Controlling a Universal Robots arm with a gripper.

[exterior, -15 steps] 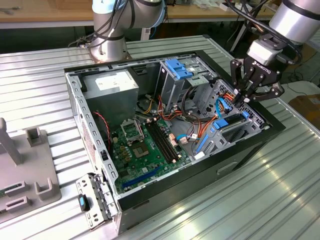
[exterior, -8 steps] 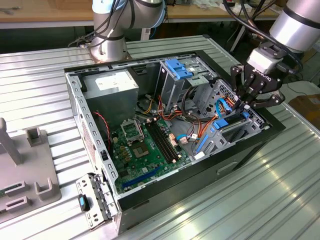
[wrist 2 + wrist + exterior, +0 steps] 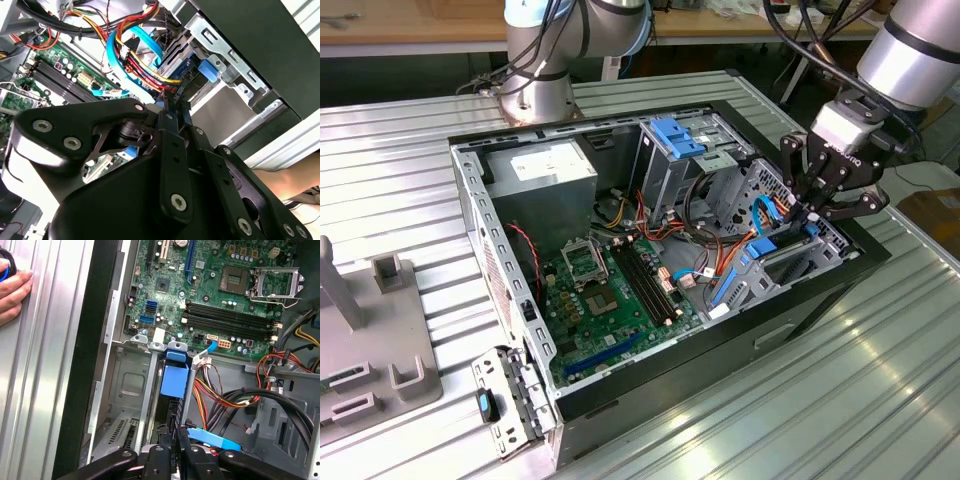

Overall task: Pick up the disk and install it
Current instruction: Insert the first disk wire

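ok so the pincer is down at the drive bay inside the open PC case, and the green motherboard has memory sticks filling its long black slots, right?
Not quite. The pincer is at the metal drive bay of the open black computer case, but the long black memory slots on the green motherboard are empty, as the first wrist view shows.

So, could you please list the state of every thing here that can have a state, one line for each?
Computer case: lying on its side, side panel off, inside exposed.
Disk: standing on edge in the drive bay, blue rail frame showing.
Tool: shut on a cable plug at the disk, low over the bay.
CPU socket: empty, retention frame open.
Memory slots: empty.
Hand: resting on the table beside the case.
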